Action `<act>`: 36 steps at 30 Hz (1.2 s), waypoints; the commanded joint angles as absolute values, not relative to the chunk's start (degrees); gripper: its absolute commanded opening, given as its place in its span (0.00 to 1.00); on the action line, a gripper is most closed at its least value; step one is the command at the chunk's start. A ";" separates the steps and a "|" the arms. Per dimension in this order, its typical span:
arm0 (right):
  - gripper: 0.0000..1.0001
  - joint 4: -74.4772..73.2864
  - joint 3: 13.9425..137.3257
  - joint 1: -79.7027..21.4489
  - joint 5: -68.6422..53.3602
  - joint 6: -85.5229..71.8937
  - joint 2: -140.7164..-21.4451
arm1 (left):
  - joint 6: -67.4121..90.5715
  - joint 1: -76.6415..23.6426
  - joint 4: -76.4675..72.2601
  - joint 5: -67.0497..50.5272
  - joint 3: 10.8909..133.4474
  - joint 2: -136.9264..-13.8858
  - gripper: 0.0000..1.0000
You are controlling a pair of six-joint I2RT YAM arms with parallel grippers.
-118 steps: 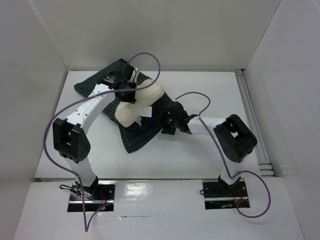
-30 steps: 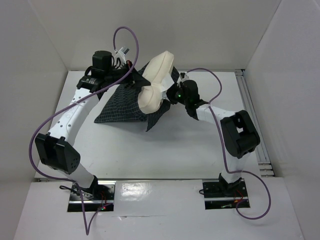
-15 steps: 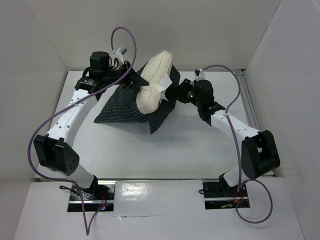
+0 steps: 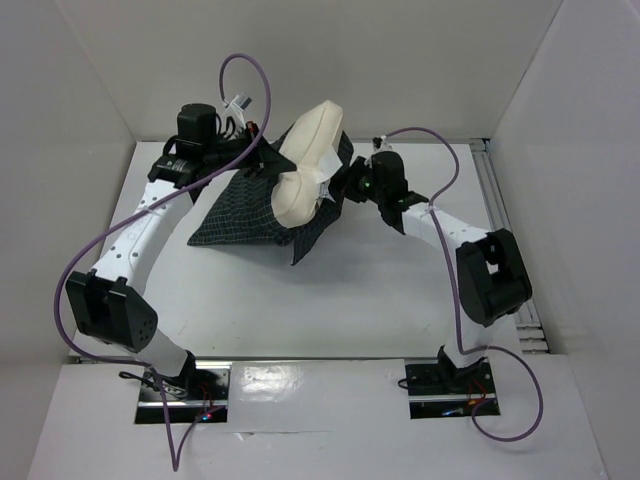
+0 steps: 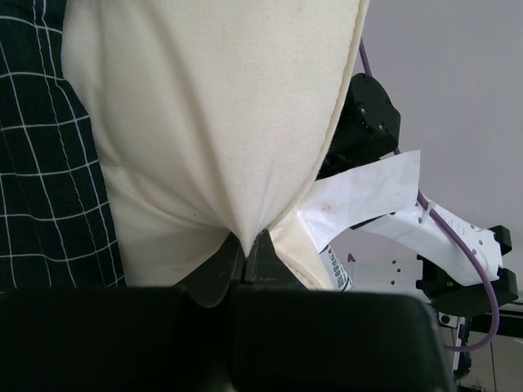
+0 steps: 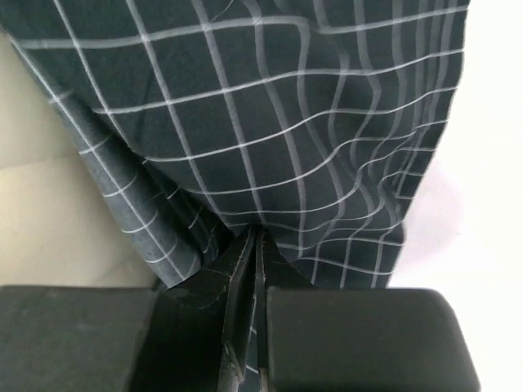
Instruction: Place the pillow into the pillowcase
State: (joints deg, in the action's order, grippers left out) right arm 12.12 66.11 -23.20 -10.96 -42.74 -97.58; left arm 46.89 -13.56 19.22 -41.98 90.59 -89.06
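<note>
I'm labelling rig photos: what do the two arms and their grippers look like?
The left arm and right arm: white links, bulky black joint housings, a looping purple cable along each. The left gripper and right gripper have black fingers. A green light glows at the right wrist.

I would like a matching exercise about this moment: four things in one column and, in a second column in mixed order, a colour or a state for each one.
Column one:
1. left claw
2. right claw
3. pillow
4. pillowcase

Column two:
a. dark, with a light grid
b. shut on checked cloth
c. cream-white
d. shut on cream fabric

Pairs: 1-d, 2-b, 3-c, 4-a
</note>
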 commanded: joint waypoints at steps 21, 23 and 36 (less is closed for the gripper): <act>0.60 8.79 76.72 -27.60 -8.97 -40.25 -103.79 | 47.29 -12.83 12.83 -42.80 89.82 -85.43 0.00; 0.60 9.40 78.04 -27.60 -8.96 -40.25 -105.99 | 47.29 -12.83 12.83 -42.80 89.30 -85.43 0.00; 0.00 5.72 67.16 -24.35 -3.96 -38.24 -93.45 | 46.76 -12.83 12.83 -41.66 88.15 -85.51 0.00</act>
State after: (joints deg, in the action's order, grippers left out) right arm 7.25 69.58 -25.65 -5.85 -40.36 -102.06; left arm 46.87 -13.37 18.02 -42.13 87.72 -88.25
